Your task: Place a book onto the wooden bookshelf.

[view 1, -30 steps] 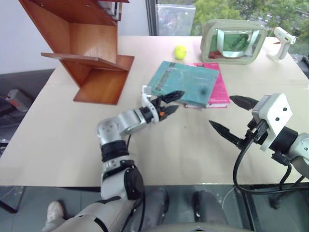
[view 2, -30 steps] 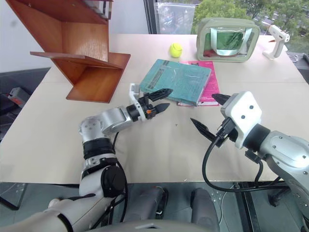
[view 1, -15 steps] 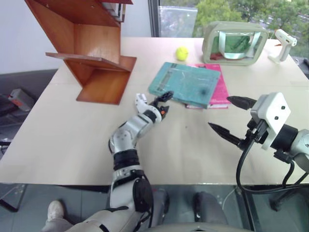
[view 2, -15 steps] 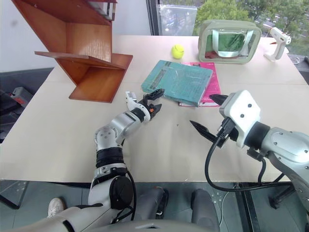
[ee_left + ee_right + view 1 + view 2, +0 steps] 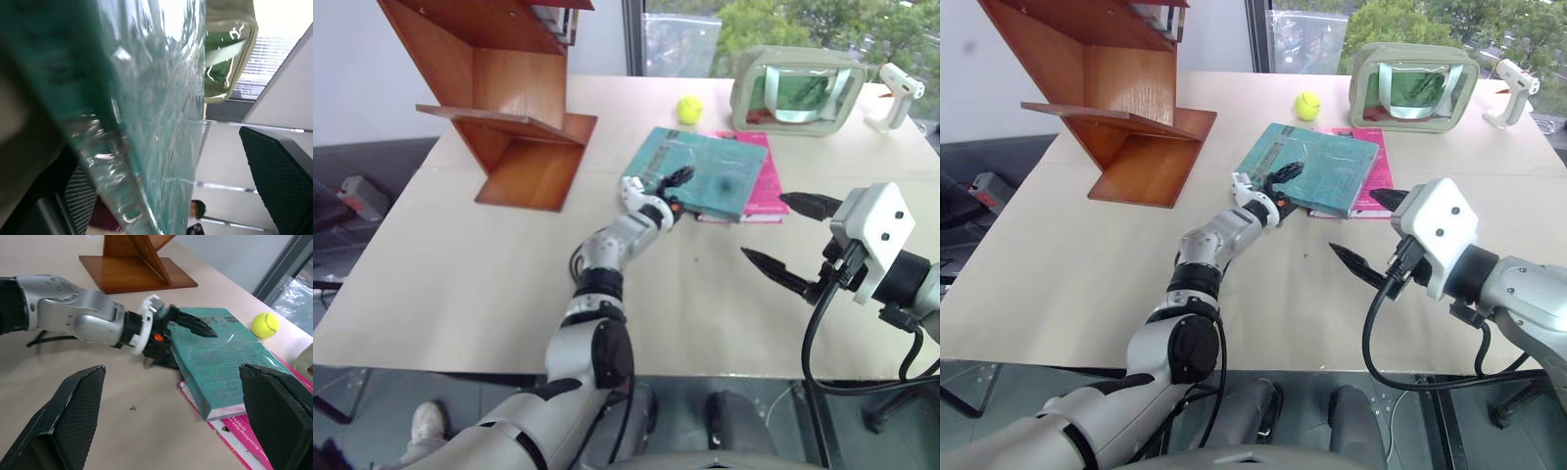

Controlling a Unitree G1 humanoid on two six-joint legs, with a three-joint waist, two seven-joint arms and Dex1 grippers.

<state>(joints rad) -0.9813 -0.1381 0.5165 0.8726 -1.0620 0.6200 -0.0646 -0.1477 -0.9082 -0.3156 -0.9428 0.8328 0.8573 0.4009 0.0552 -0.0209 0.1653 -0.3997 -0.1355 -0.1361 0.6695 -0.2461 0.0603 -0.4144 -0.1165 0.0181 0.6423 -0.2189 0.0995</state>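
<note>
On the beige tabletop [image 5: 460, 274] the thick teal-green book with glossy wrapped cover [image 5: 710, 174] lies flat atop a thinner bright pink book [image 5: 761, 186], well apart from the reddish-brown polished wooden bookshelf [image 5: 499, 98] at the table's far left. Left gripper [image 5: 182, 340] straddles the teal book's near corner, one black finger above the cover and one below, jaws wide, not clamped. Right gripper [image 5: 781, 239] hovers near the books, fingers spread wide, holding nothing.

Tennis ball [image 5: 689, 108], pink book [image 5: 763, 186], clear pouch [image 5: 795, 90] on table [image 5: 460, 264].
</note>
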